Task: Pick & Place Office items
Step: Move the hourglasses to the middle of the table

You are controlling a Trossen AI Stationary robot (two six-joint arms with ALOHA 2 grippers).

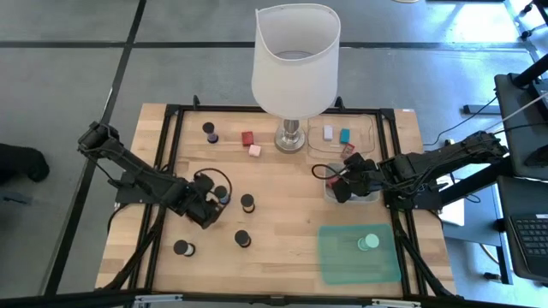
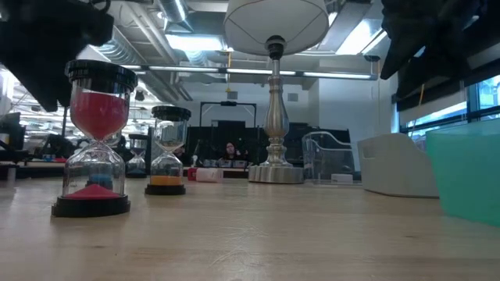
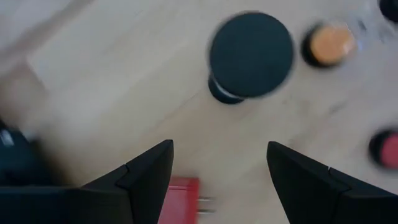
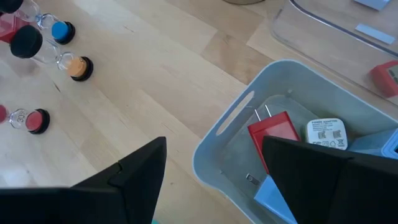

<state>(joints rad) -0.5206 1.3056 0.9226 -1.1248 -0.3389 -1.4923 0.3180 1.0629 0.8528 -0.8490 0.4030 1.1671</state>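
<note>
Several small hourglasses with black round caps stand on the wooden table, among them one (image 1: 247,202) and one (image 1: 243,238). My left gripper (image 1: 208,205) (image 3: 219,149) hangs open among them. It is over bare wood, near a black-capped hourglass (image 3: 250,53). A red plug (image 3: 183,198) lies by one of its fingers; I cannot tell if they touch. My right gripper (image 1: 342,186) (image 4: 214,146) is open and empty above the grey tray (image 4: 217,140). The tray holds a red plug (image 4: 273,134), a white power adapter and a blue block (image 4: 273,193). A mint-green object (image 1: 368,242) lies in the green bin (image 1: 338,257).
A large white-shaded lamp (image 1: 295,60) stands at the far middle. A clear tray (image 1: 364,128) beside it holds a white block (image 1: 328,132) and a teal block (image 1: 345,135). A red plug (image 1: 247,137) and a pink block (image 1: 254,151) lie left of the lamp.
</note>
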